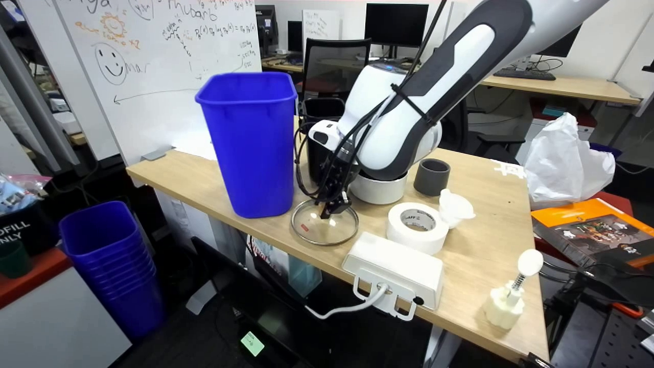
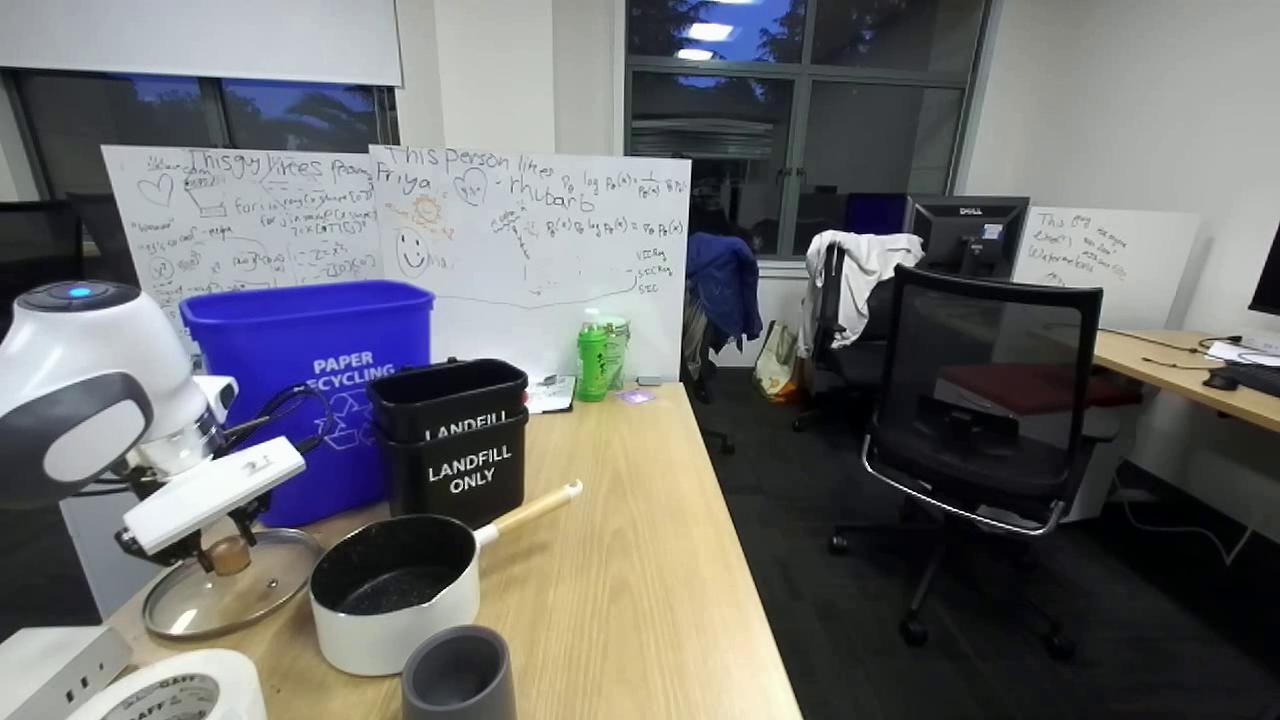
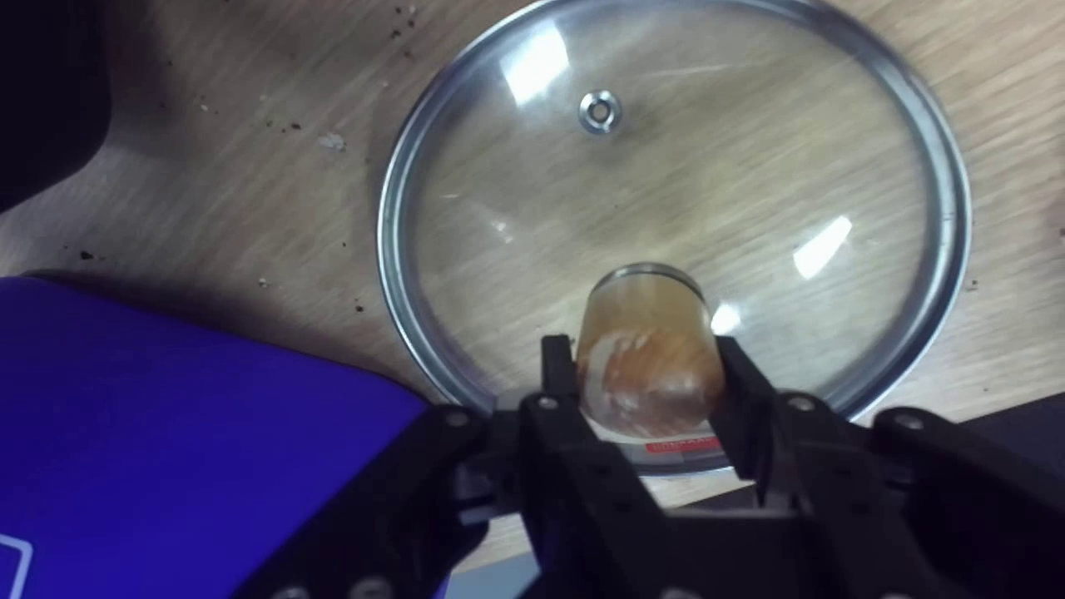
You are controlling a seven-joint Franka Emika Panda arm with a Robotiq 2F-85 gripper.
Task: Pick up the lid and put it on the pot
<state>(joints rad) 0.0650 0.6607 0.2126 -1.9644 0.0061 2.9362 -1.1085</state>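
Your black two-fingered gripper (image 3: 642,358) pinches the brown, rounded knob (image 3: 651,366) of the clear glass lid (image 3: 674,191) — a metal-rimmed disc lying on the pale wooden table (image 2: 620,560). Just beside the lid you find the low, round white pot (image 2: 385,640), upright, its dark speckled inside showing; the tall blue plastic bin (image 1: 250,148) stands near the lid.

White pot (image 2: 397,628), blue bin (image 1: 250,147)
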